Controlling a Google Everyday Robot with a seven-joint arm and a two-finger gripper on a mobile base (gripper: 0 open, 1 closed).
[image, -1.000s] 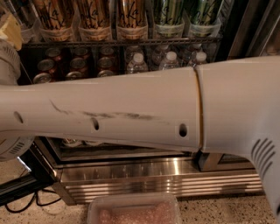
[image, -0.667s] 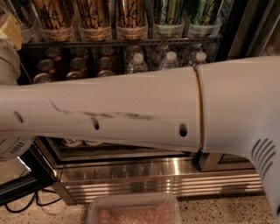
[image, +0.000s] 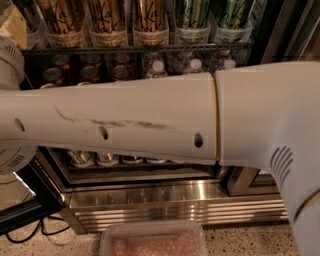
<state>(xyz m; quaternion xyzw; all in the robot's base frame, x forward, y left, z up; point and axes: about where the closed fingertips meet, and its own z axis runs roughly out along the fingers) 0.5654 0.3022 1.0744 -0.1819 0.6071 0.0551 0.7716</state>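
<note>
My white arm (image: 150, 120) crosses the whole view from right to left, in front of a glass-fronted drinks cooler (image: 280, 30). The cooler's base (image: 175, 200) is brushed stainless steel with horizontal ribs. It stands on a speckled, stone-like surface (image: 250, 240). Black cables (image: 30, 232) trail at lower left.

A black wire shelf (image: 150, 48) carries tall gold-brown cans (image: 107, 20) and green cans (image: 192, 17). Below it stand short reddish cans (image: 82, 67) and clear bottles with white caps (image: 157, 67).

The arm is smooth, matte plastic, rounded like a tube, with dark scuff streaks, small holes and a thin gold seam.

A clear plastic tub (image: 150, 242), rectangular with rounded corners and holding something pinkish and grainy, sits at the bottom edge, below the arm and in front of the cooler.

My gripper lies outside the view; I cannot tell its state or whether it holds anything.
</note>
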